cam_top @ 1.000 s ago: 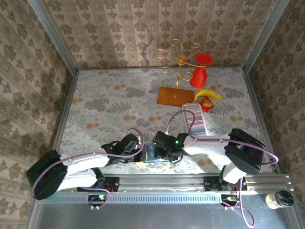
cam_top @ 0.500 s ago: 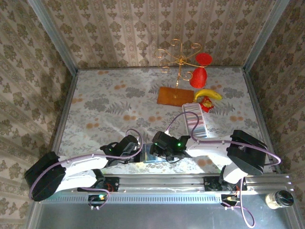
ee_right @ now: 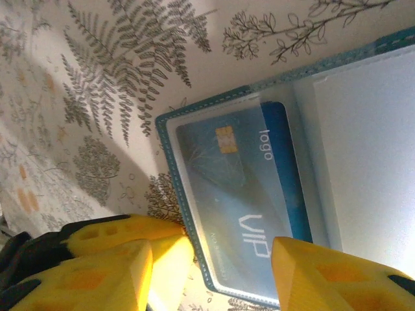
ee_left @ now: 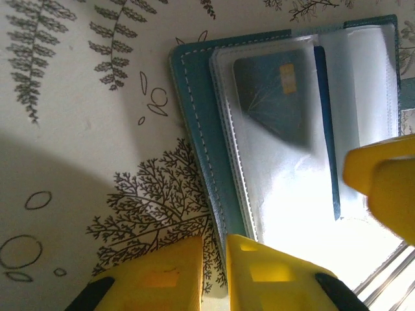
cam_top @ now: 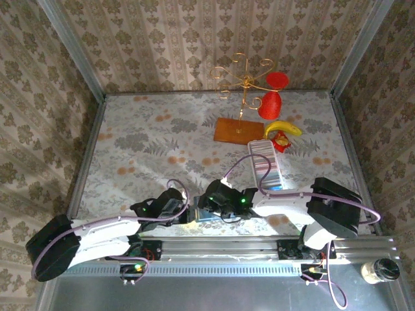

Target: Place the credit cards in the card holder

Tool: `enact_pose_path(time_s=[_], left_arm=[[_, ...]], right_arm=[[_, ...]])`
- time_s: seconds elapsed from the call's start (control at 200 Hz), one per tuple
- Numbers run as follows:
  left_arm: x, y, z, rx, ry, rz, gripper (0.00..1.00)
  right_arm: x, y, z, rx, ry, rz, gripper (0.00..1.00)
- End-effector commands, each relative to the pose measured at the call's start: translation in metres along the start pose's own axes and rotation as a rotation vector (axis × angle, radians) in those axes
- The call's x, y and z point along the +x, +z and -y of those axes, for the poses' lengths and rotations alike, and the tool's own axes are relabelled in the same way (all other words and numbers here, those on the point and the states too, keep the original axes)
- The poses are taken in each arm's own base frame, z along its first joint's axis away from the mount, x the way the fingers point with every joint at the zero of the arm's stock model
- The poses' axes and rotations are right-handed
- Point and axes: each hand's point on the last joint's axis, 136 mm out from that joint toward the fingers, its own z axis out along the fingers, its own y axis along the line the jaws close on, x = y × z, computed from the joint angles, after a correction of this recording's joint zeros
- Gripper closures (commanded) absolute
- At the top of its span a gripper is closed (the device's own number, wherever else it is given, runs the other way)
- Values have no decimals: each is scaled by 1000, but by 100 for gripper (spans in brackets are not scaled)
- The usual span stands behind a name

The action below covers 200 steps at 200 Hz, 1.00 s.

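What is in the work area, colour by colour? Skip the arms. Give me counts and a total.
Teal-blue: 2 (card holder, blue card)
Red: 2 (upper red piece, lower red piece)
Red and yellow: 1 (small packet)
Yellow: 1 (banana)
Gold: 1 (wire stand)
Orange-brown: 1 (board)
Whitish: 1 (tray)
Total: 9

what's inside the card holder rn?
One blue card with a gold chip, printed VIP, sits in a clear sleeve of the open card holder. Sleeves stacked beneath it and the glare-washed facing page hide anything else; the left gripper covers its lower edge.
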Motion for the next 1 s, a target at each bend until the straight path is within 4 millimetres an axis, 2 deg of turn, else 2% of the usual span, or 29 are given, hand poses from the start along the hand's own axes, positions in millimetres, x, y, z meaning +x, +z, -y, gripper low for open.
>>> enact_pose_path(time_s=[0.0, 0.135, 0.27, 0.455, 0.535, 0.625, 0.825, 0.995], left_arm=[[5, -3, -10, -25, -22, 10, 83], [1, -11, -7, -5, -10, 43, 80], [-2, -16, -2, 22, -10, 60, 74], [-5, -18, 1, 28, -13, 77, 63], [-7, -17, 2, 32, -16, 80, 61], [-8, -16, 6, 43, -15, 74, 60], [-6, -10, 8, 43, -12, 51, 62], [-4, -7, 6, 34, -11, 40, 64]], right_arm=[[-2, 1, -14, -33, 8, 21, 48], [-11, -19, -8, 42, -68, 91, 48], [-21, -44, 13, 151, -135, 148, 47], [-23, -54, 65, 286, -127, 171, 43], [-22, -52, 78, 309, -122, 162, 43], [-19, -46, 80, 302, -110, 143, 43], [-14, -28, 65, 256, -118, 104, 46], [-14, -28, 64, 263, -123, 104, 50]])
